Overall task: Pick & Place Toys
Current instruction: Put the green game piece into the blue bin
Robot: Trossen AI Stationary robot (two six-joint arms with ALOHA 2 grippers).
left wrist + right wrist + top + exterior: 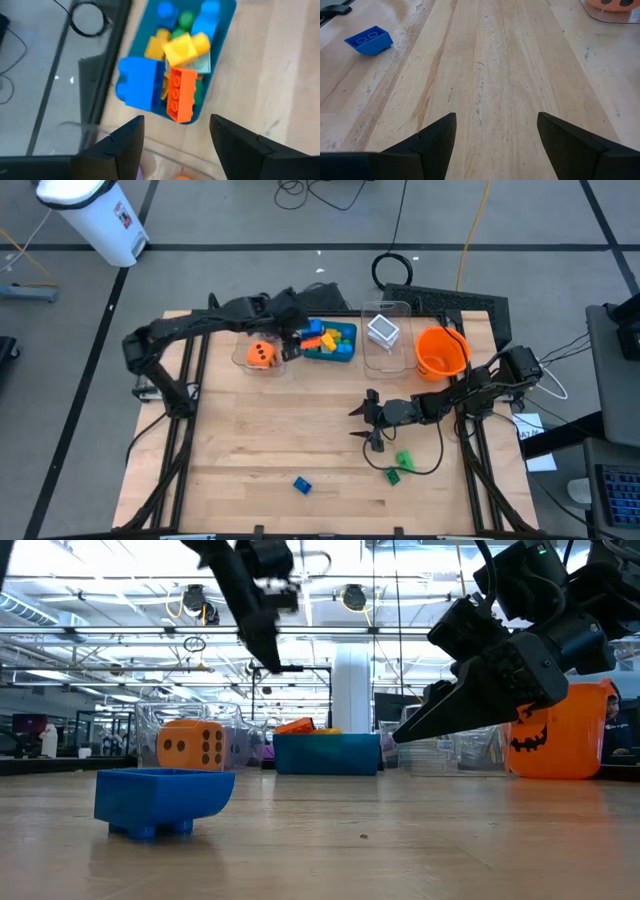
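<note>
Left jaws [175, 145] apart, empty, above teal tray [343, 352] | right jaws [495, 142] apart, empty, over table [500, 65]

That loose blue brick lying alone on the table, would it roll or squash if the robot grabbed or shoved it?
The blue brick looks like hard moulded plastic, so it probably stays rigid when squeezed. It is blocky with flat sides, so a push would likely slide it across the wooden table, not roll it. It looks hollow, so probably light.

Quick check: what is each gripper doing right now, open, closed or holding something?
Left gripper: open, empty, above the teal tray of bricks.
Right gripper: open, empty, over bare table.
</note>
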